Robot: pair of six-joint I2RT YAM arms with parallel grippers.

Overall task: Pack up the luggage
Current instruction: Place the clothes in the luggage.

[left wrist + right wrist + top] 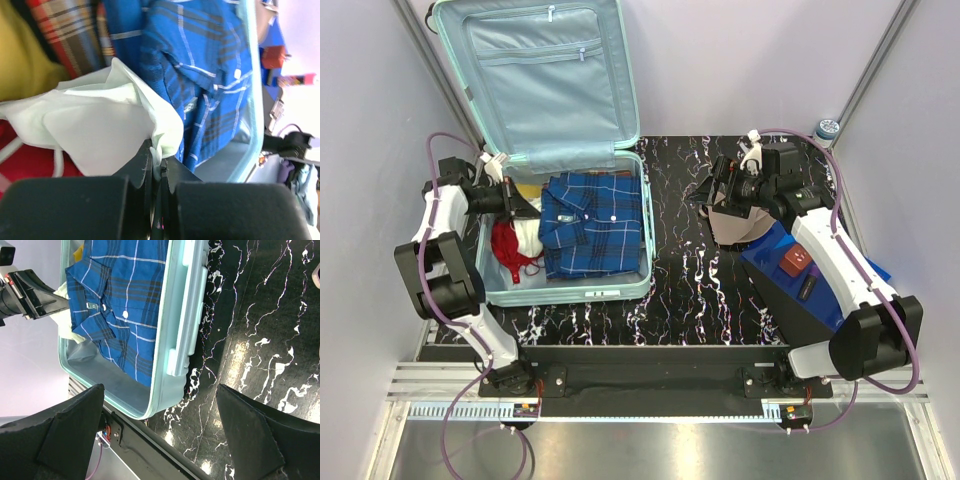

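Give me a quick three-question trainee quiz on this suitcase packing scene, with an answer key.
1. True or false: the left gripper is shut on a thin white cloth.
2. What takes up the most room inside the open mint-green hard-shell suitcase? A) a folded blue plaid shirt B) black shoes C) a green towel
3. Fill in: the right gripper hangs over the black marbled table with its jaws ____.
Key: 1 true; 2 A; 3 open.
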